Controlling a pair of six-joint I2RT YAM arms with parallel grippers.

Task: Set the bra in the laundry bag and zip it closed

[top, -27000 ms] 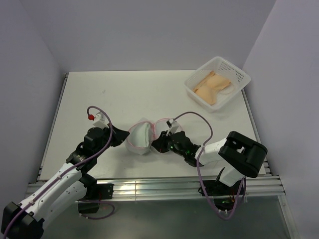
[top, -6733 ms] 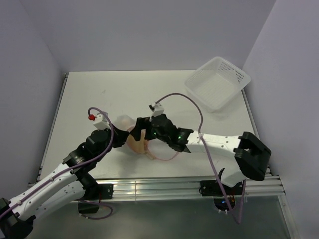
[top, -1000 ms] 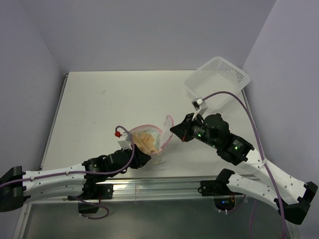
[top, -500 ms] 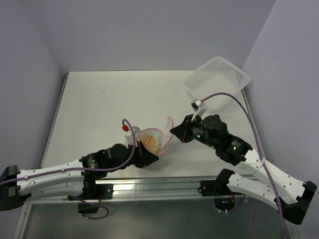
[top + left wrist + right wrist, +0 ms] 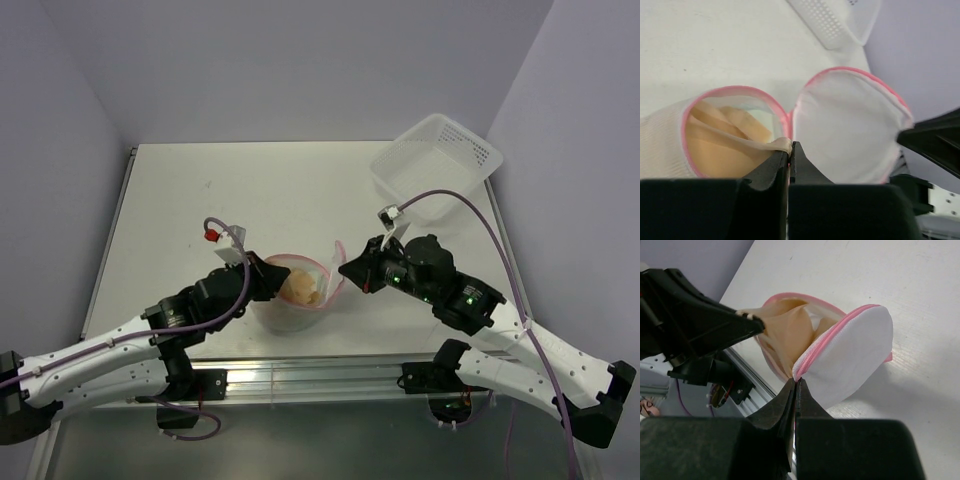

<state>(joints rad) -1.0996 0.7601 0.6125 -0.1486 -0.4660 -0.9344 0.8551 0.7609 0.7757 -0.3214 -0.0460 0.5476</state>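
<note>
The white table (image 5: 220,190) bears the laundry bag (image 5: 285,312) and a white basket (image 5: 437,165).

L arm (image 5: 110,352) is held high, reaching fwd from near-left. L gripper (image 5: 270,281) points right, pinched tight on bra (image 5: 730,146) fabric. R arm (image 5: 520,335) comes in from near-right. R gripper (image 5: 345,268) points left, clamped on laundry bag (image 5: 855,352) flap rim. Tips near each other, apart.
</note>
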